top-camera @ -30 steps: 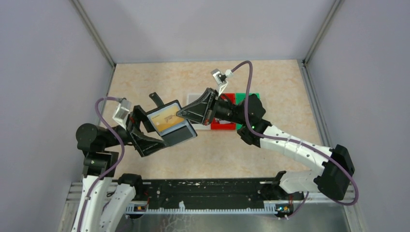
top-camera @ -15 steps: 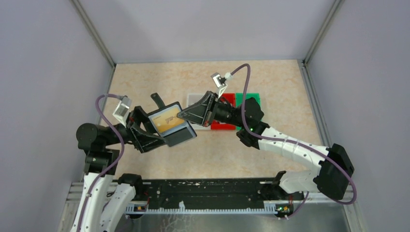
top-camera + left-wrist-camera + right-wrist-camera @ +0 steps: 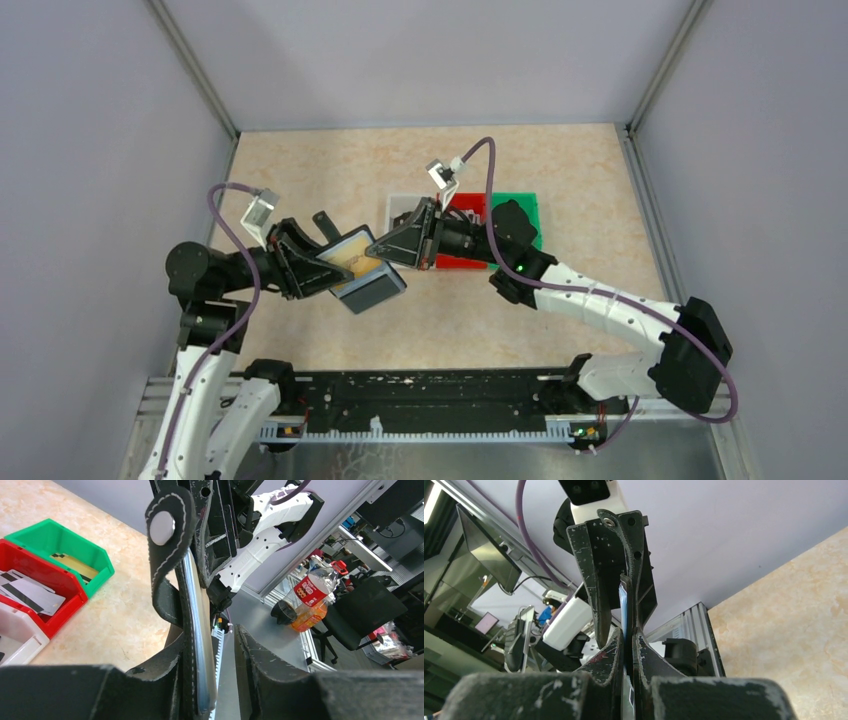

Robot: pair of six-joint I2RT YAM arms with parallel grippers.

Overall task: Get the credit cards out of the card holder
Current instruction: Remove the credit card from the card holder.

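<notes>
Right fingers (image 3: 649,662): pressed together and clamped on a thin grey-blue edge at the far right corner of the card holder (image 3: 372,288). I cannot tell whether a card edge also lies in this pinch.
Left fingers (image 3: 260,670): apart, one on each side of the card holder. One finger touches its black outer face, and on the other side a gap shows.
Card holder: up in the air above the counter (image 3: 330,170), between the two arms. It is open and tilted, with the inner side turned up toward the top camera.
Gold card (image 3: 352,258): sits in the upper half of the card holder, just beside the tips of the right fingers.
Strap (image 3: 162,527): rises from the far edge of the card holder, with its round metal snap showing.
White bin (image 3: 398,205): on the counter, just behind the card holder, to its right.
Red bin (image 3: 462,262): beside the white bin, further right of the card holder.
Green bin (image 3: 522,205): the furthest from the card holder, touching the red bin.
Striped cards (image 3: 30,592): grey-white, lying in the red bin, well apart from the card holder.
Tan card (image 3: 75,565): lying flat in the green bin.
</notes>
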